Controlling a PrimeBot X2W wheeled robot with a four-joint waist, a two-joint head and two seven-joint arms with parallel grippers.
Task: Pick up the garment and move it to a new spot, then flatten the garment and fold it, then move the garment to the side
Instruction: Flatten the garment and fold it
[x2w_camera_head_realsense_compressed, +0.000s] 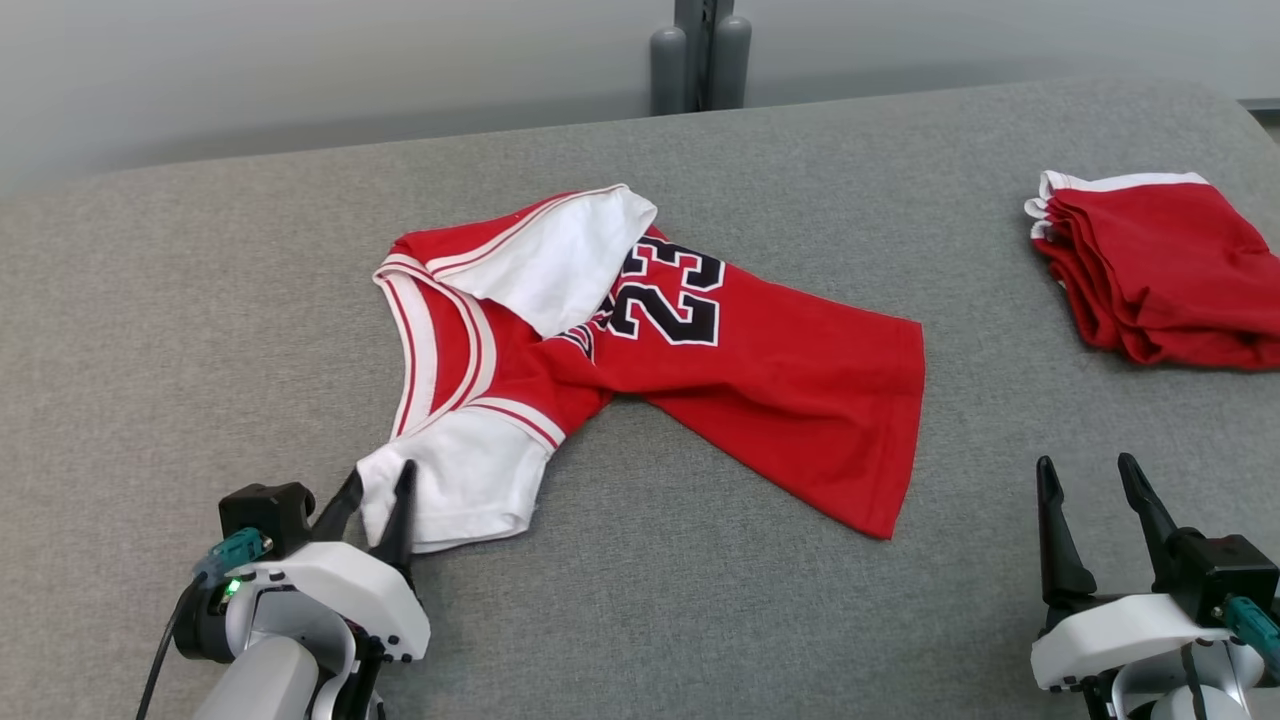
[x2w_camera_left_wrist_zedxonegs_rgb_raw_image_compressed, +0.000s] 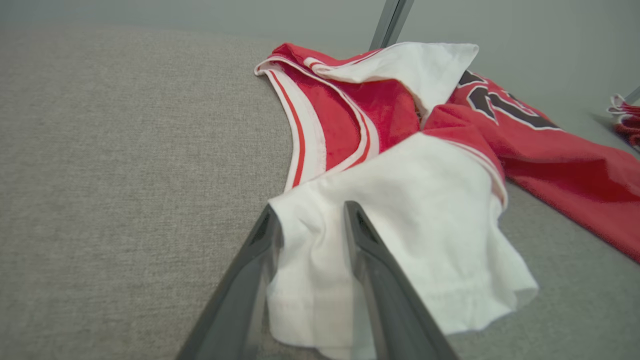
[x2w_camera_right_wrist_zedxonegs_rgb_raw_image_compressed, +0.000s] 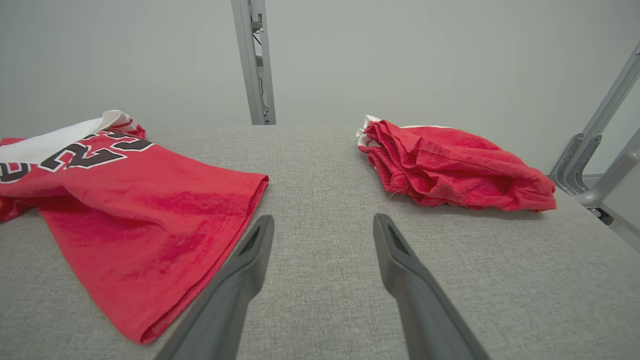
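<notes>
A red jersey (x2w_camera_head_realsense_compressed: 760, 350) with a black "23" and white sleeves lies crumpled on the grey padded table (x2w_camera_head_realsense_compressed: 200, 300), its body stretching right. My left gripper (x2w_camera_head_realsense_compressed: 380, 472) is at the jersey's near-left corner. Its two fingers stand a little apart, and the edge of the white sleeve (x2w_camera_head_realsense_compressed: 470, 480) lies loosely between them. In the left wrist view the sleeve (x2w_camera_left_wrist_zedxonegs_rgb_raw_image_compressed: 410, 200) drapes between and over the fingertips of the gripper (x2w_camera_left_wrist_zedxonegs_rgb_raw_image_compressed: 310, 207), with the jersey (x2w_camera_left_wrist_zedxonegs_rgb_raw_image_compressed: 350, 110) beyond. My right gripper (x2w_camera_head_realsense_compressed: 1086, 460) stands open and empty at the near right. In its wrist view this gripper (x2w_camera_right_wrist_zedxonegs_rgb_raw_image_compressed: 324, 219) is beside the jersey's hem (x2w_camera_right_wrist_zedxonegs_rgb_raw_image_compressed: 140, 200).
A folded pile of red shorts (x2w_camera_head_realsense_compressed: 1160, 270) with white trim sits at the far right of the table, also seen as the shorts (x2w_camera_right_wrist_zedxonegs_rgb_raw_image_compressed: 450, 165) ahead of my right gripper. A grey post (x2w_camera_head_realsense_compressed: 700, 50) rises behind the table's far edge. Metal frame bars (x2w_camera_right_wrist_zedxonegs_rgb_raw_image_compressed: 595, 145) stand past the right edge.
</notes>
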